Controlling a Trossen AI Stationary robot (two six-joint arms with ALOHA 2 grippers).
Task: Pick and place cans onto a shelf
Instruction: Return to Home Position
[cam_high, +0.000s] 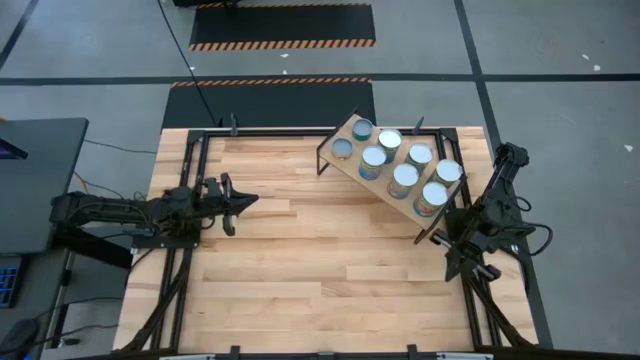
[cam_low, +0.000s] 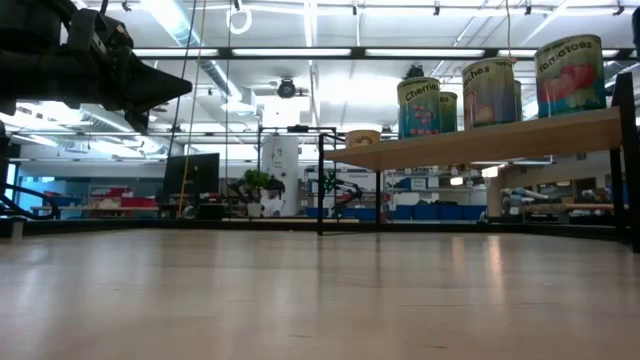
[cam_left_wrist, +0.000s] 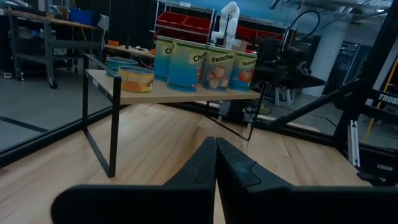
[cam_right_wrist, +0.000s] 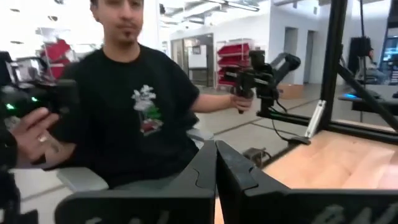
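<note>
Left claw (cam_left_wrist: 216, 142) closed; eight silver-topped, colour-labelled cans (cam_high: 404, 178) fill the light-wood shelf (cam_left_wrist: 180, 93).

Left hand (cam_left_wrist: 216, 148), right hand (cam_right_wrist: 216, 151): fingers together.

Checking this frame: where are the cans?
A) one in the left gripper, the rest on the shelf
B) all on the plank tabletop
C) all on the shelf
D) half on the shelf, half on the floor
C: the high view shows eight cans standing on the shelf, while the left gripper and right gripper are shut and hold nothing.
</note>
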